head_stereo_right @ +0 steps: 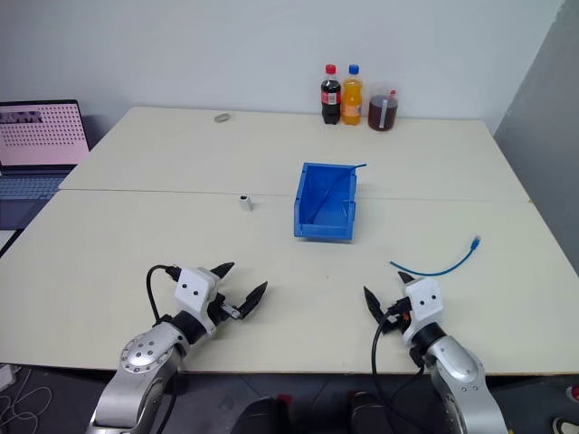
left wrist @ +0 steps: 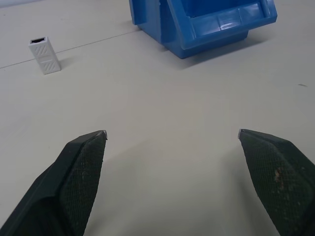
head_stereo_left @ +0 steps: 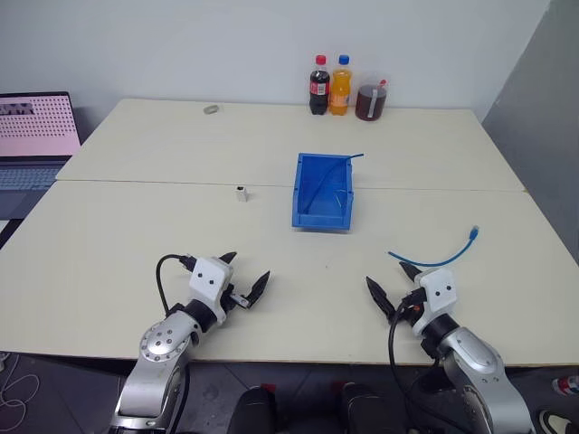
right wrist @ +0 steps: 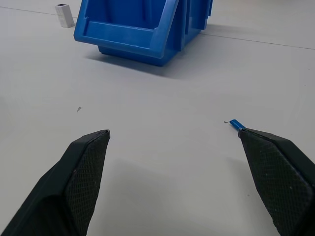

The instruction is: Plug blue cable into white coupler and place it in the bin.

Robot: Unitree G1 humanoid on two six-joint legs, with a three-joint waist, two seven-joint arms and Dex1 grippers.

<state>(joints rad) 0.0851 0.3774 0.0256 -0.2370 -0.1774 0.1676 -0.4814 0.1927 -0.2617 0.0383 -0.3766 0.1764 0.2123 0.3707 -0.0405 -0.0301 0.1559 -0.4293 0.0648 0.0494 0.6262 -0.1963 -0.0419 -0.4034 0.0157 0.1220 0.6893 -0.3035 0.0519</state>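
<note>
Nearest the head camera, both grippers are seen low over the near edge of the table [head_stereo_left: 136, 253]. Left gripper [head_stereo_left: 246, 279] is held at about 7 o'clock from the table's middle, its jaws spread wide with nothing between them; bare tabletop is visible between the fingers [left wrist: 78, 167] in the left wrist view. Right gripper [head_stereo_left: 391, 287] sits at about 5 o'clock, jaws likewise wide and empty.

Blue cable [head_stereo_left: 439, 259] is noted lying loose on the table at roughly 1 o'clock from the right gripper, near it but not touching; its plug end points toward the table's right edge, and its other end shows just beside a right fingertip in the right wrist view [right wrist: 236, 124].

White coupler [head_stereo_left: 241, 193] stands upright at 12 o'clock from the left gripper, well apart from it, just short of the seam between the two tabletops.

Bin [head_stereo_left: 308, 215] rests near the table's middle, at 3 o'clock from the coupler, lowered lip facing the robot. A thin blue strand is seen leaning on its far rim.

Open tabletop lies between grippers and bin. Three drinks [head_stereo_left: 344, 90] are recorded at the far edge, a laptop [head_stereo_left: 32, 136] beyond the left edge.
</note>
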